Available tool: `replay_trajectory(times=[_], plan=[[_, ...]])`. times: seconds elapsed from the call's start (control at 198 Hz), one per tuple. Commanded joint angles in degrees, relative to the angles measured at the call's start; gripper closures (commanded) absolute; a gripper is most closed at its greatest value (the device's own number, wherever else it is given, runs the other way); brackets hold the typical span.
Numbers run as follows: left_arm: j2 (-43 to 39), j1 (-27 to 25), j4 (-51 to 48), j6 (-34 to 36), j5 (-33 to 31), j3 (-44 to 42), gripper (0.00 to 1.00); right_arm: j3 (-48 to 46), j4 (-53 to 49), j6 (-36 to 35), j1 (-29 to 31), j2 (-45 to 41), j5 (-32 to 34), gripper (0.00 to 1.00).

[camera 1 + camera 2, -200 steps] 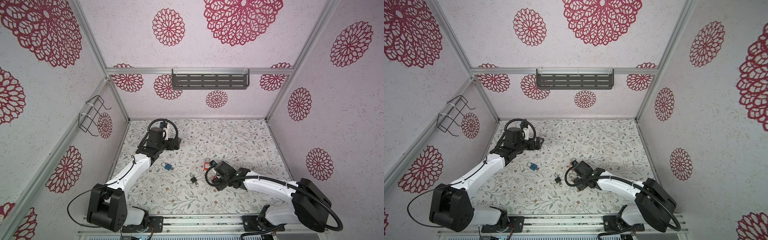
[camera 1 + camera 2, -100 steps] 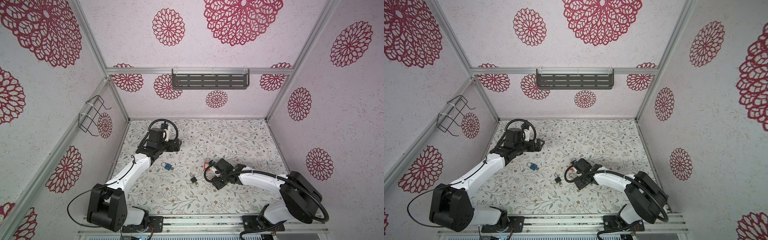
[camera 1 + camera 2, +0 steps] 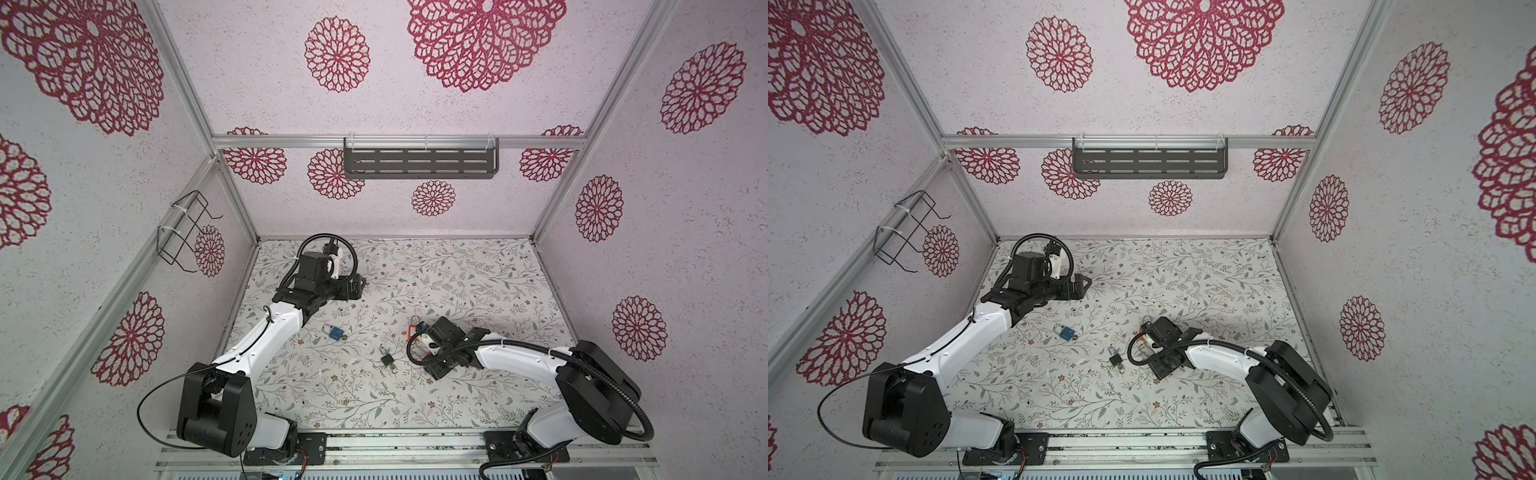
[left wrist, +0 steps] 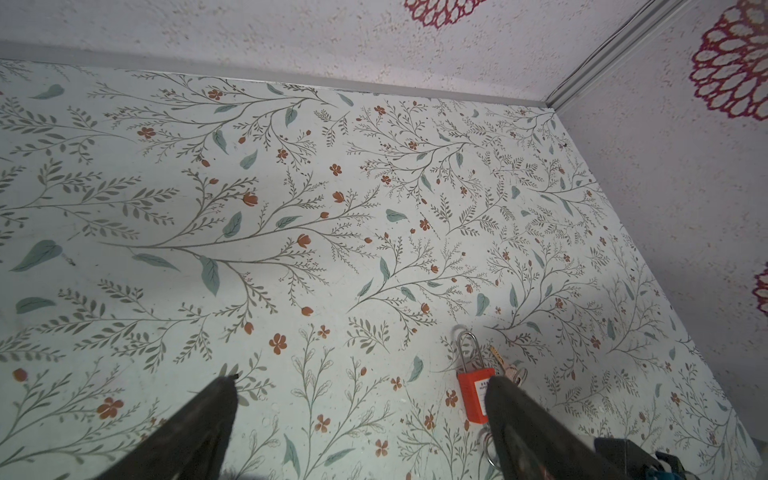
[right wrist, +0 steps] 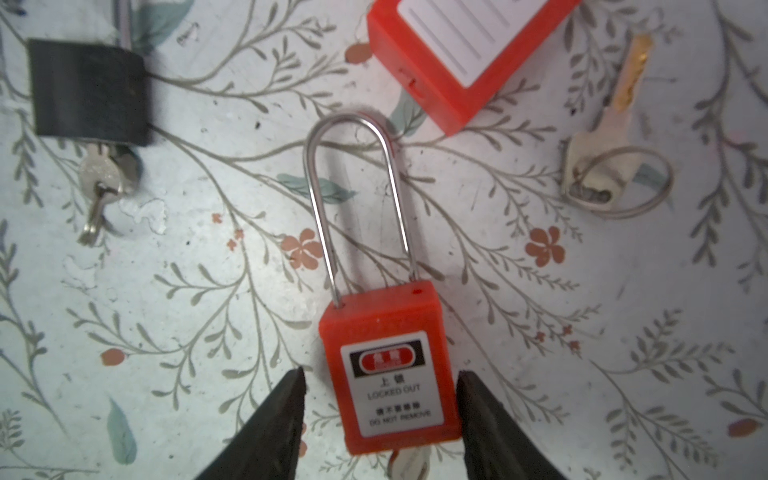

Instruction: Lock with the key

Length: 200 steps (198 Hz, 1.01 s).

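**A:** Padlock of red plastic with a long steel shackle (image 5: 390, 365): where does it lie from the fingers?

**B:** Directly between them. The right gripper (image 5: 381, 375) stands over it with its two black fingers (image 5: 270, 436) apart, one on each side of the red body. On one side a strip of the floral table (image 5: 166, 291) shows in the gap. On the other side the finger seems to touch. I judge it is not clamped yet.

**A:** And the long axis?

**B:** It lies flat with the label up. The axis runs the same way as the fingers reach, and the shackle points away from the gripper. So the fingers would close across the narrow width of the body.

**A:** Where is it in the top views?

**B:** In the lower half, a little right of centre, mostly hidden under the right gripper. The left gripper (image 3: 355, 286) is well apart from it, at the upper left of the table, with its fingers wide apart and empty. The right arm is clearly nearer.

**A:** And the key?

**B:** A silver key on a wire ring (image 5: 602, 166) lies near, beside a second red padlock (image 5: 457, 54).
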Motion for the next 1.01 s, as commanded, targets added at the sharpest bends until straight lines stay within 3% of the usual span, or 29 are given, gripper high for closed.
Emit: replay_trajectory(times=[0.0,0.272,0.575,0.802,1.003], plan=[[0.9,0.3,-0.5,-0.2,1.2,1.3,0.03,1.5,-1.2,-0.7,-0.5,0.3,-0.7,0.42],[1.7,0.3,-2.2,-0.2,1.4,2.5,0.02,2.9,-2.6,-1.1,-0.6,1.7,-0.8,0.52],[1.7,0.3,-2.8,0.0,1.5,2.5,0.02,4.7,-4.5,-1.4,-0.6,4.0,-0.5,0.54],[1.0,0.3,-2.9,0.4,1.5,2.6,0.02,6.3,-6.3,-1.9,-0.4,4.0,-1.6,0.71],[1.2,0.2,-7.9,3.2,3.9,6.6,0.04,7.6,-7.6,-4.7,1.1,-1.6,-3.8,0.76]])
